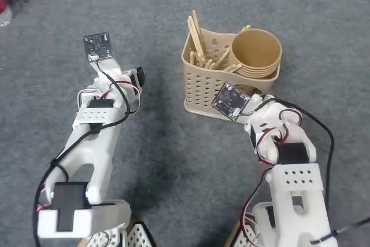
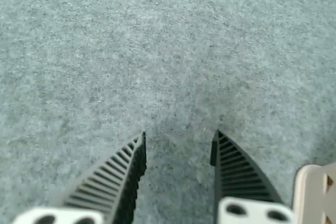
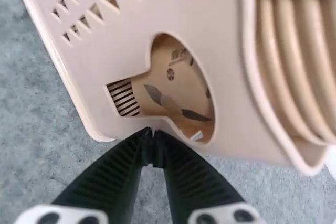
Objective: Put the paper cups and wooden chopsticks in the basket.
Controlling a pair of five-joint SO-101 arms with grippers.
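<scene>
Basket (image 1: pixel 202 91): beige, perforated walls, stands upright on the grey tabletop (image 1: pixel 167 148), right of centre in the high view.

Paper cups (image 1: pixel 256 50): nested in one stack inside the basket, in its right-hand part, mouth tilted toward the camera. Rims of the stack show as parallel bands in the right wrist view (image 3: pixel 294 51); a leaf-patterned cup wall shows through the basket's handle cut-out.

Wooden chopsticks (image 1: pixel 196 36): bundle standing in the basket's left-hand part, leaning, ends sticking up above the rim. A few more lie slanted between the bundle and the cups.

Right tool (image 3: pixel 153 132): closed, black ribbed fingers (image 3: pixel 121 171) meeting at the tips, nothing held between them. Tips sit right at the edge of the basket's near wall (image 3: pixel 220 35), just below the handle cut-out; contact with the wall cannot be told. In the high view the right arm's wrist hangs over the basket's near side.

Left tool (image 2: pixel 179 135): open, fingers spread with bare grey tabletop between them, nothing held. A corner of the basket (image 2: pixel 315 192) shows beside it. In the high view the left arm stands well apart from the basket, on its left.
</scene>
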